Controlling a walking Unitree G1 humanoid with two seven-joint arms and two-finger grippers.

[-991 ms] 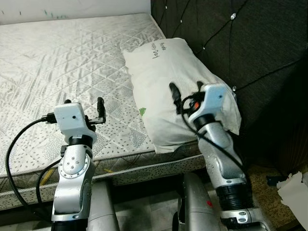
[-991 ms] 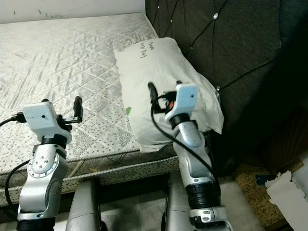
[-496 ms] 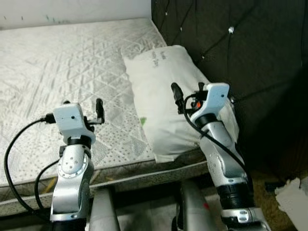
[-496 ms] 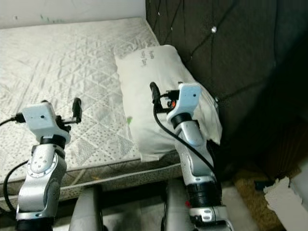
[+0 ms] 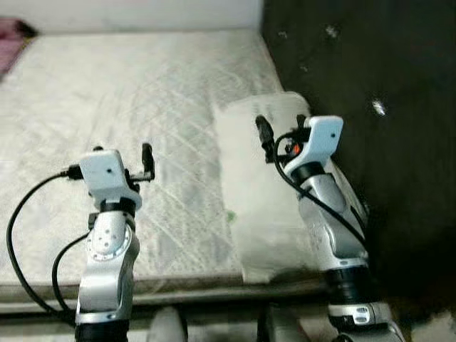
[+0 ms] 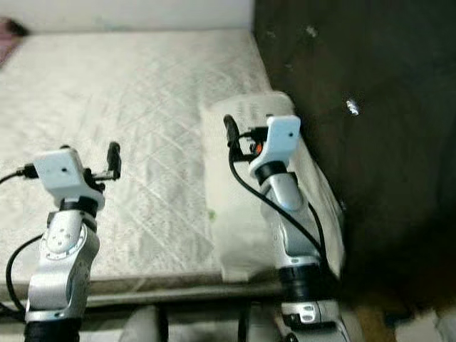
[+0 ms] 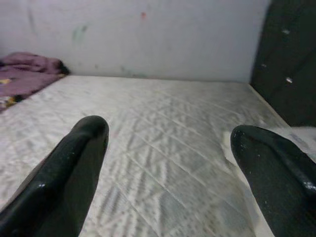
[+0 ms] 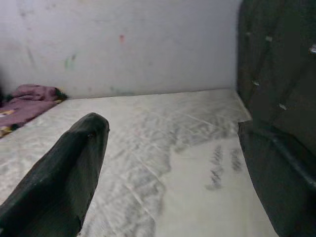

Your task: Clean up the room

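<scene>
1. A white pillow (image 5: 260, 185) lies flat on the right side of the bed (image 5: 128, 121), along the dark padded headboard (image 5: 370, 142).
2. Its long axis runs from the near edge of the bed away toward the far wall (image 7: 148, 34); one short end reaches the near edge, the other points at the wall.
3. Dark writing shows on the pillow's far end in the right wrist view, too blurred to read.
4. The pillow's right long side lies against the headboard; its left long side rests on the bare quilted mattress.
5. The right gripper (image 8: 173, 173) is held above the pillow, pointing along it toward the wall. Its fingers (image 8: 64, 182) are spread wide with nothing between them, and mattress and pillow show through the gap.
6. The left gripper (image 7: 173, 177) is held above the mattress, well to the left of the pillow and apart from it, also aimed at the wall. Its fingers (image 7: 64, 182) are spread wide and hold nothing.
7. A crumpled purple cloth (image 7: 29, 66) lies at the far left corner of the bed, against the wall, well apart from the pillow.
8. The wall is pale with a few small coloured marks.
</scene>
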